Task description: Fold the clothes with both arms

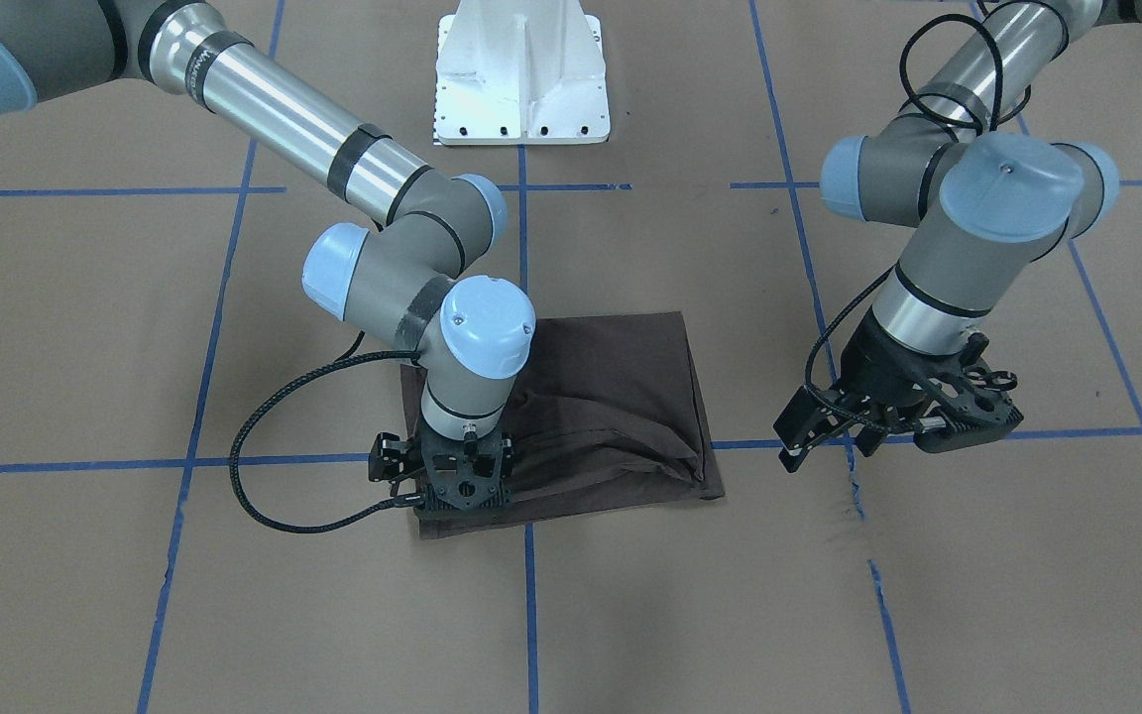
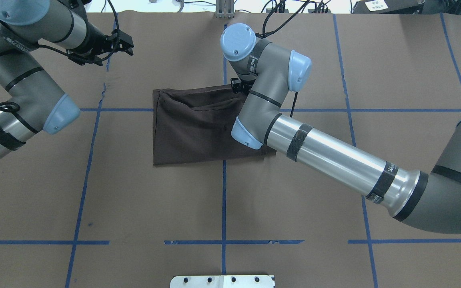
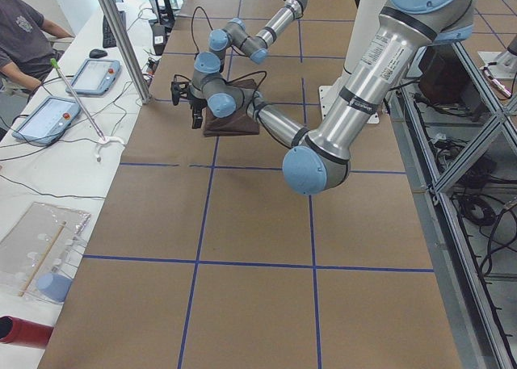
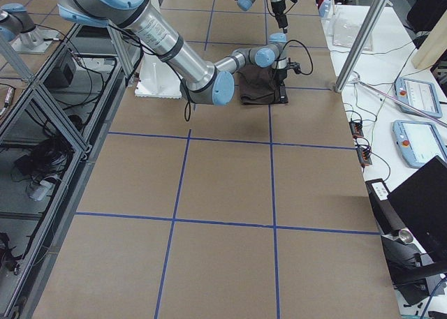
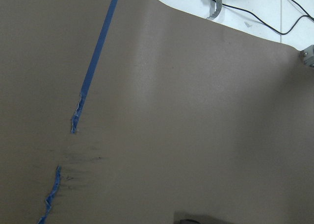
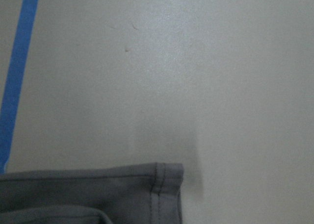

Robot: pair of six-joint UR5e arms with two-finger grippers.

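The dark brown T-shirt [image 1: 611, 397] is soft cloth, folded into a flat rectangle with some wrinkles and a stitched hem. It lies in the middle of the brown paper worktop [image 1: 135, 595]. The black right tool [image 1: 460, 493] points straight down at one corner of the shirt, but I cannot tell if its fingers are apart or clamped on cloth. The bent left arm [image 1: 977, 248] holds the left tool [image 2: 123, 44] over bare worktop, well apart from the shirt, and it is wide open.
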